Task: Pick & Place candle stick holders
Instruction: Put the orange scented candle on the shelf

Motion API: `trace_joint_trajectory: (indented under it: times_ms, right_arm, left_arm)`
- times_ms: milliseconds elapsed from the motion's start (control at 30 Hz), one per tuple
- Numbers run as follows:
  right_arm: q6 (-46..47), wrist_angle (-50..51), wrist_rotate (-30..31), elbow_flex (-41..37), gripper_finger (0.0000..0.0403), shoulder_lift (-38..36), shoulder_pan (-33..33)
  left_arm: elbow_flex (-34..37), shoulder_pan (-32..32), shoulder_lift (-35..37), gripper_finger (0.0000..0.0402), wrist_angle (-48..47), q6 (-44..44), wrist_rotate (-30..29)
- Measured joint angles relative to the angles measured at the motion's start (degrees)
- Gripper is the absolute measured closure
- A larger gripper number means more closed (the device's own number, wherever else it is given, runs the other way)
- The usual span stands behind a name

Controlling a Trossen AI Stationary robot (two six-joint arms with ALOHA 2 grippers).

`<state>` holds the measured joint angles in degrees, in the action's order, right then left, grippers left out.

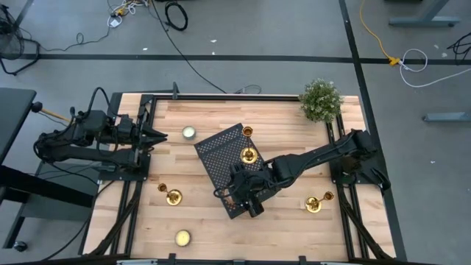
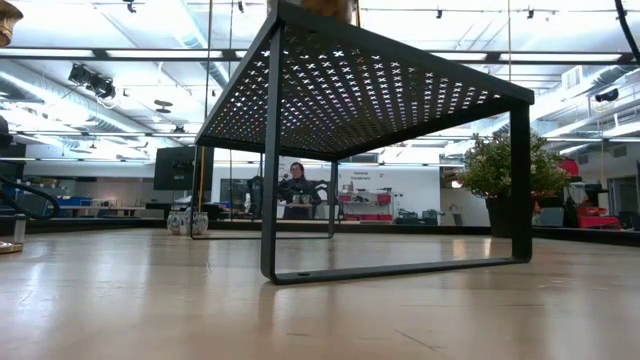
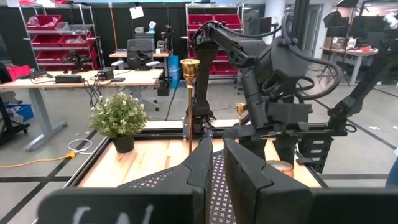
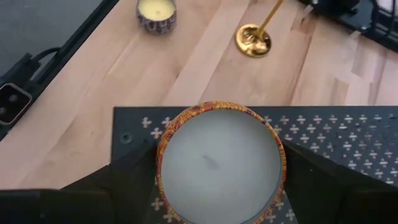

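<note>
Three gold candle stick holders show. A tall one [image 1: 249,154] stands by its base on the black perforated stand [image 1: 218,151]. One [image 1: 171,196] stands on the table left of the stand and one [image 1: 314,204] to its right. My right gripper [image 1: 250,203] is over the stand's near corner, shut on a white candle in a patterned tin [image 4: 221,160]. At the table's left edge my left gripper [image 1: 156,136] is level, shut and touching nothing. My right gripper pinches the round tin between its two fingers, one on each opposite side of the wall [image 4: 159,163]. The fingers [image 4: 323,180] slant down from the table's right side. The tin sits level, wax up, over the stand [image 4: 348,130]; whether it rests there, I cannot tell.
A potted plant [image 1: 321,100] stands at the far right corner. One small candle in a tin [image 1: 189,132] sits far left of the stand, another [image 1: 182,237] near the front edge. Bare wood lies at the near middle. A person shows in the room behind [image 2: 296,190].
</note>
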<state>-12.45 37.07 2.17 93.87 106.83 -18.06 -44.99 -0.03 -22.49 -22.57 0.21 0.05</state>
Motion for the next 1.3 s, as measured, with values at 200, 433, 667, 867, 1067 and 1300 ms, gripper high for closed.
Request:
trace_joint_trajectory:
  times_ms: [200, 433, 667, 867, 1067, 1300]
  right_arm:
    - [0.08, -0.64, 0.14, -2.17, 0.0098, 0.02, 0.76]
    - [-0.06, -1.24, 0.11, -3.63, 0.0098, -0.04, 0.75]
    - [-0.06, -2.50, -0.21, -3.72, 0.0098, -0.04, 0.74]
    - [-0.50, -3.98, -0.17, -3.74, 0.0098, -0.04, 0.74]
    - [-0.50, -4.28, -0.09, -3.74, 0.0098, -0.04, 0.74]
    - [-0.13, -4.12, -0.06, -3.74, 0.0098, -0.04, 0.85]
  left_arm:
    - [0.00, 0.02, -0.01, 0.0356, 0.02, 0.00, 0.00]
    - [0.00, 0.02, 0.01, 0.0356, 0.00, 0.00, 0.00]
    - [0.00, 0.00, 0.01, 0.0356, 0.02, 0.00, 0.00]
    - [0.00, 0.01, 0.01, 0.0356, 0.02, 0.00, 0.00]
    - [0.00, 0.02, 0.01, 0.0356, 0.02, 0.00, 0.00]
    - [0.00, 0.00, 0.00, 0.0356, 0.02, 0.00, 0.00]
